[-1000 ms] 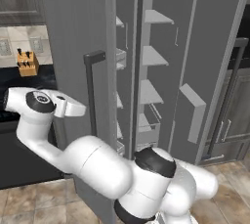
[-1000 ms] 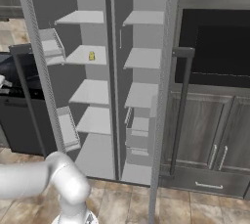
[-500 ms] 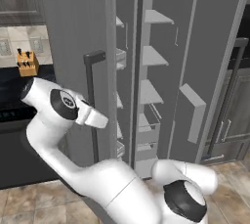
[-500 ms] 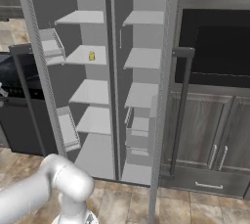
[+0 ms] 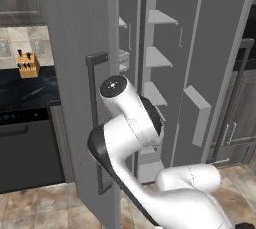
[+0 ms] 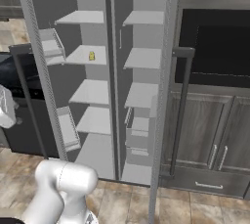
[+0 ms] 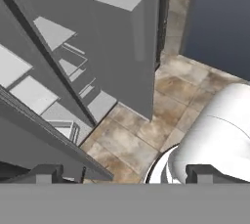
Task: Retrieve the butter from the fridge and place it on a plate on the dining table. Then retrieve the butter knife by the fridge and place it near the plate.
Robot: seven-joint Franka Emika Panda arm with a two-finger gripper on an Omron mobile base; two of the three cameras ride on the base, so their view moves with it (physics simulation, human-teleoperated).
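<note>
The grey fridge stands with both doors swung open, its pale shelves exposed. The butter, a small pale-yellow stick, sits on the second shelf of the left compartment. My arm rises in front of the left fridge door, with its elbow by the dark bar handle. In the hand view my gripper is open, fingertips wide apart with nothing between them, looking down past a fridge door to the tiled floor. The plate, dining table and butter knife are out of view.
A tan knife block stands on the black counter left of the fridge, above a dark appliance front. Dark wood cabinets and a built-in oven flank the right. The open right door juts forward.
The arm's upper links and hand have swung rightward from the counter side toward the fridge opening. The gripper stays open and the butter has not moved.
</note>
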